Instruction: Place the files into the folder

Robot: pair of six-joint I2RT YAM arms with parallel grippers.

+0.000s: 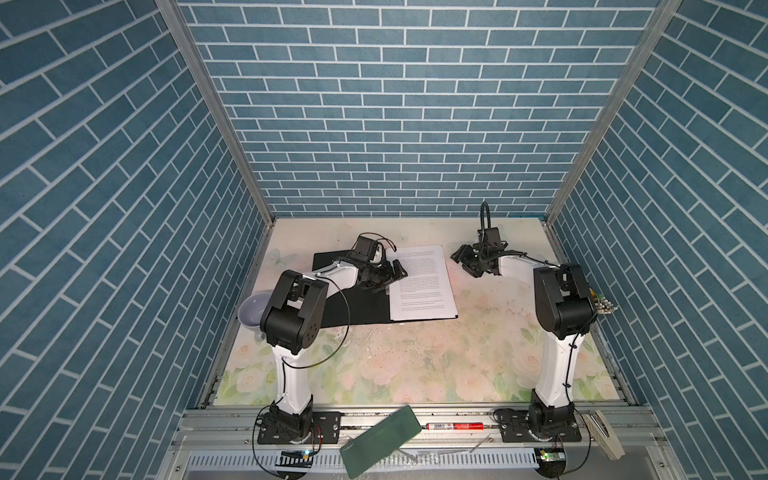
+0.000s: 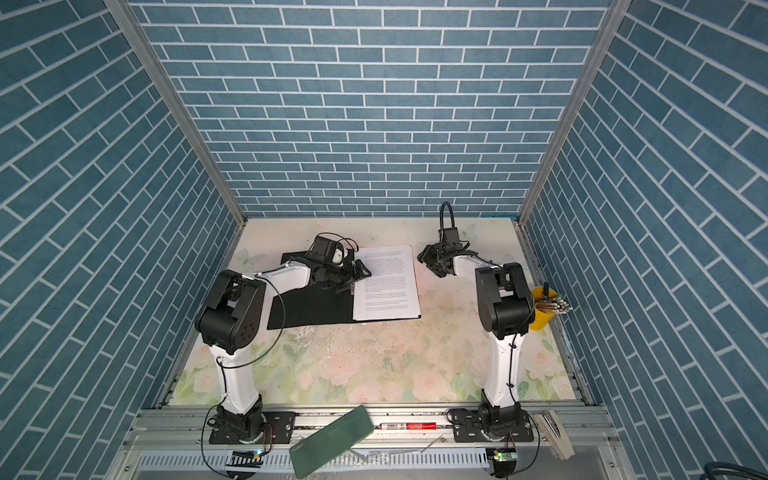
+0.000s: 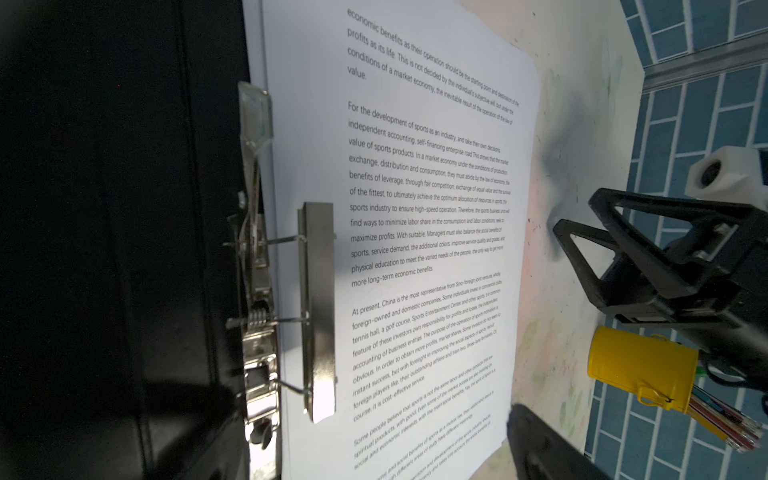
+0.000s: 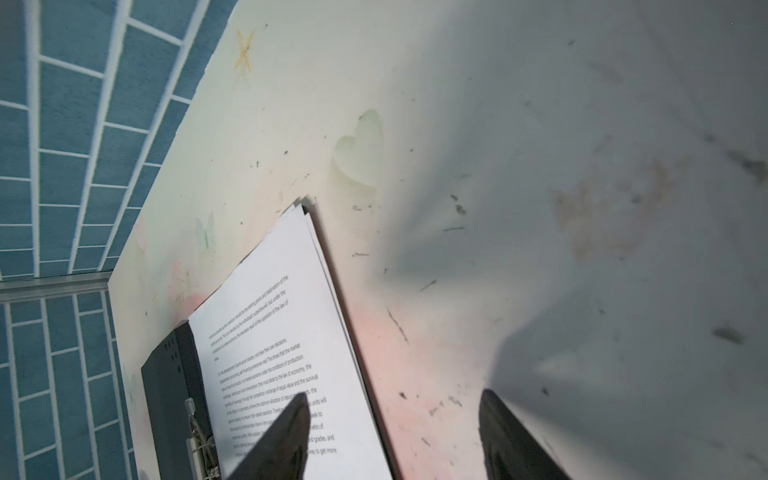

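While your left gripper (image 1: pixel 397 272) hovers over the spine of the folder (image 1: pixel 357 309), fingers spread wide and holding nothing, that folder lies open on the table (image 1: pixel 415 365), black inside up. Your papers (image 1: pixel 422 282) sit stacked on its right half, with the metal clip (image 3: pixel 318 307) across their edge. Just right of them, your right gripper (image 1: pixel 463 264) hangs part open, empty.

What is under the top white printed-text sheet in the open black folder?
Edges of more white paper peek out beneath the top white text sheet, on the open folder's black inside. Their count and print are covered.
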